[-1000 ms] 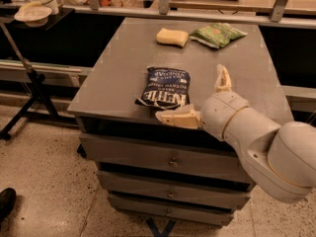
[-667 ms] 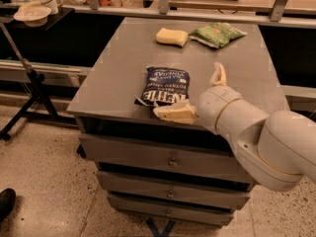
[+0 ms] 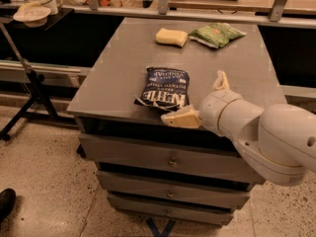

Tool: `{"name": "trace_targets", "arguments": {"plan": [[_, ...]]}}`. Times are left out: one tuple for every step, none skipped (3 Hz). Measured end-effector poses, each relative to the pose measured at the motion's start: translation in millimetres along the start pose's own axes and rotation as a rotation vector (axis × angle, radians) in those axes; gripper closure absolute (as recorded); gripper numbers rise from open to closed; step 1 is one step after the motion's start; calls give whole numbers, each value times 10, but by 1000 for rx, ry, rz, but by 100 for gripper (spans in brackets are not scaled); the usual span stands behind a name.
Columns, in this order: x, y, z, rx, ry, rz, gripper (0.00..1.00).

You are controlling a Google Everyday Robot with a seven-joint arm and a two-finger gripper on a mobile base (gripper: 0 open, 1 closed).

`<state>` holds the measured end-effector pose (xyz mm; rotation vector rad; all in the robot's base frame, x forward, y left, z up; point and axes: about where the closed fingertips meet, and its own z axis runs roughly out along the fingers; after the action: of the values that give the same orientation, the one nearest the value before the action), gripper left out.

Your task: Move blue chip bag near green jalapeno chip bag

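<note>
The blue chip bag (image 3: 164, 87), dark navy with white "KETTLE" lettering, lies flat near the front edge of the grey cabinet top (image 3: 123, 58). The green jalapeno chip bag (image 3: 216, 34) lies at the back right of the top, well apart from the blue bag. My gripper (image 3: 200, 98) hovers at the front right, just right of the blue bag's near corner. Its two cream fingers are spread wide: one finger (image 3: 178, 118) points left along the bag's front edge, the other finger (image 3: 220, 80) points up and away. It holds nothing.
A pale yellow sponge-like block (image 3: 172, 36) lies just left of the green bag. The cabinet has several drawers (image 3: 170, 159) below. A folding stand (image 3: 30, 90) with a plate and cup (image 3: 35, 11) is at the left. A rail and counter run behind.
My gripper and arm have shifted slightly forward and left toward the blue bag's near right corner. The bags and the block have not moved.
</note>
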<state>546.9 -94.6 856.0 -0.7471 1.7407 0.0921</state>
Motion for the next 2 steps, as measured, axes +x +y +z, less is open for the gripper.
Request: {"name": "trace_targets", "arguments": {"plan": [[52,-7,12,-6,21,-1,0],[57,20,36,-30,15,16,19]]}}
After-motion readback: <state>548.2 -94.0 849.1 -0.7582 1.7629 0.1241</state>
